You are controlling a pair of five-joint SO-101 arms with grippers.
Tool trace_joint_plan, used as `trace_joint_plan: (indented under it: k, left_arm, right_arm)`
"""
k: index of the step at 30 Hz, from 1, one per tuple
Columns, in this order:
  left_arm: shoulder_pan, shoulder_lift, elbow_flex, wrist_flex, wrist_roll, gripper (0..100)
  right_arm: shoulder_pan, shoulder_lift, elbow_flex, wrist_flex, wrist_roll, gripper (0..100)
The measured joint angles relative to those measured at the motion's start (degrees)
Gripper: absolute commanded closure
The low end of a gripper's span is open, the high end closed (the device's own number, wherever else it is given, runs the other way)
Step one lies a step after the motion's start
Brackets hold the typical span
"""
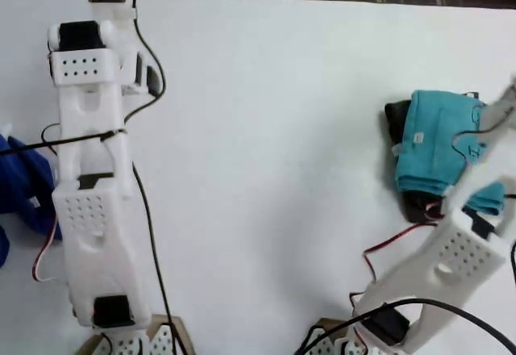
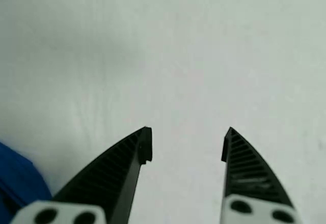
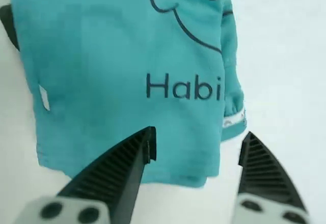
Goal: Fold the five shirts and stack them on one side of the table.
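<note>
Right fingers (image 3: 122,168) hang spread wide over the teal shirt (image 3: 117,71), gripping nothing; left fingers (image 2: 117,173), well apart from it, gape above the counter (image 2: 178,40).

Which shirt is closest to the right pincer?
The teal shirt, folded atop a black garment, lies right at the right pincer; the blue shirt is bunched far off on the opposite side.

White perforated arms (image 1: 93,210), black ribbed gripper fingers (image 2: 122,168), black-red cables (image 1: 151,246).
</note>
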Motion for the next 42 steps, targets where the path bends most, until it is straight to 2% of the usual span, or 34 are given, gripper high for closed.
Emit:
trace_joint_plan:
  k: [6, 11, 18, 23, 30, 35, 42]
  left_arm:
    - [0.0, 0.0, 0.0, 0.0, 0.0, 76]
    - [0.0, 0.0, 0.0, 0.0, 0.0, 76]
    - [0.0, 0.0, 0.0, 0.0, 0.0, 76]
    - [0.0, 0.0, 0.0, 0.0, 0.0, 76]
    - [0.0, 0.0, 0.0, 0.0, 0.0, 76]
    - [0.0, 0.0, 0.0, 0.0, 0.0, 76]
    - [0.0, 0.0, 0.0, 0.0, 0.0, 76]
  right_arm:
    - [3.8, -6.6, 16.7, 0.2, -0.2, 74.1]
    - [4.8, -6.8, 23.6, -2.5, -3.0, 74.1]
    - [7.6, -4.8, 24.5, -7.4, -5.2, 74.2]
    - [7.6, 0.4, 24.5, -8.8, -5.2, 83.6]
    - [7.7, 1.3, 24.5, -11.5, -5.2, 85.2]
    - [7.8, 1.3, 24.5, -13.8, -5.2, 93.4]
    - [7.9, 1.3, 24.5, -16.1, -5.2, 97.6]
